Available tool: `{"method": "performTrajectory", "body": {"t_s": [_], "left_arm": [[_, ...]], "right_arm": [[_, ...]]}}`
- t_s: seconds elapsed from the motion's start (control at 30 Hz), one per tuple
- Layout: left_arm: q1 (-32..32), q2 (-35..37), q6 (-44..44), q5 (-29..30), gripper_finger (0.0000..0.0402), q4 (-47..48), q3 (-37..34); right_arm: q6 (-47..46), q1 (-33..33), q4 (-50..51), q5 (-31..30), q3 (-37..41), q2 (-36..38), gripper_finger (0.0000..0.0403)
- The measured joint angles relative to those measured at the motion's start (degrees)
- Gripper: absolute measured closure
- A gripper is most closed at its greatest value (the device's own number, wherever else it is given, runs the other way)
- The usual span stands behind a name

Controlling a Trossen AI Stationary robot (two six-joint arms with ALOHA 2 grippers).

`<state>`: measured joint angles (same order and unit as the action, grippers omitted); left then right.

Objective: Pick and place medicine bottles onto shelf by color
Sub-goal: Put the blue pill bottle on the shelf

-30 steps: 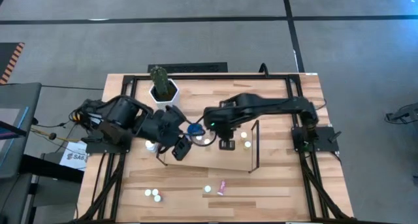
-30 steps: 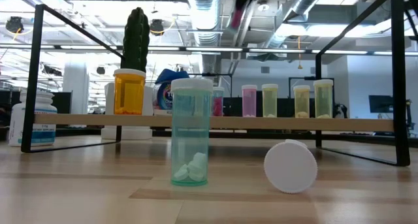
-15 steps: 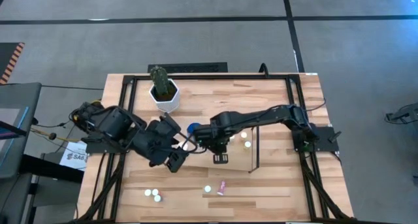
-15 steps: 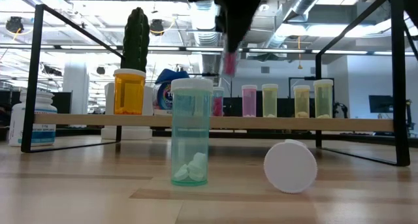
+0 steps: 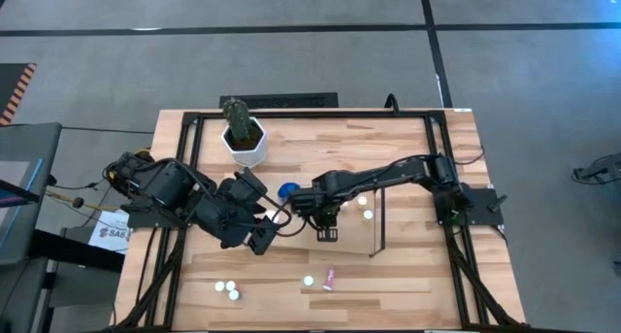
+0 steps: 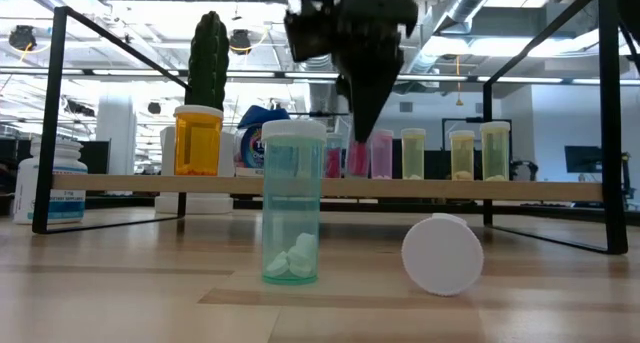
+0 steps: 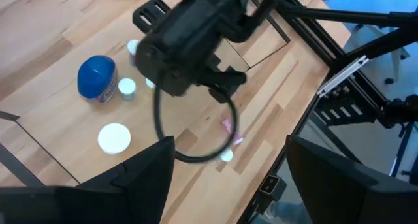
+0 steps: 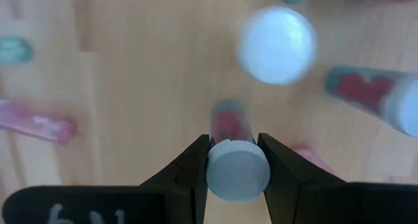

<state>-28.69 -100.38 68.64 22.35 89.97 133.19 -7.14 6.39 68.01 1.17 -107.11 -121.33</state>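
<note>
On the shelf [image 6: 150, 183], eight upright medicine bottles can be counted in the low view: one orange bottle [image 6: 197, 140], one blue-capped bottle [image 6: 262, 118] behind it, three pink, one of them the pink bottle [image 6: 357, 156] under the gripper, and three yellowish. On the table [image 5: 408, 275] in front, one clear bottle [image 6: 292, 203] stands upright and one white-capped bottle [image 6: 443, 254] lies on its side.

From above, three white caps [image 5: 225, 288] are seen at the near left, plus one more cap and a lying pink bottle [image 5: 330, 278]; the shelf's contents are hardly readable there.

Only the right wrist view shows the grip: the right gripper [image 8: 236, 162] is clamped on that white-capped pink bottle, at shelf level. The left gripper [image 5: 260, 238] is held with fingers apart, empty, beside the shelf's left end.
</note>
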Motion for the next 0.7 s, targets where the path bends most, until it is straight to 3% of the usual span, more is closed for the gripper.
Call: {"method": "performTrajectory", "body": {"t_s": [0.47,0.7], "left_arm": [[0.0,0.0,0.8,1.0,0.0126,0.0,0.0],[0.3,0.0,0.8,1.7,0.0126,0.0,0.0]], "right_arm": [[0.1,-2.4,-4.5,0.0,3.7,0.2,0.0273],[0.4,-2.5,-4.5,-0.2,3.9,-0.1,0.0229]]}}
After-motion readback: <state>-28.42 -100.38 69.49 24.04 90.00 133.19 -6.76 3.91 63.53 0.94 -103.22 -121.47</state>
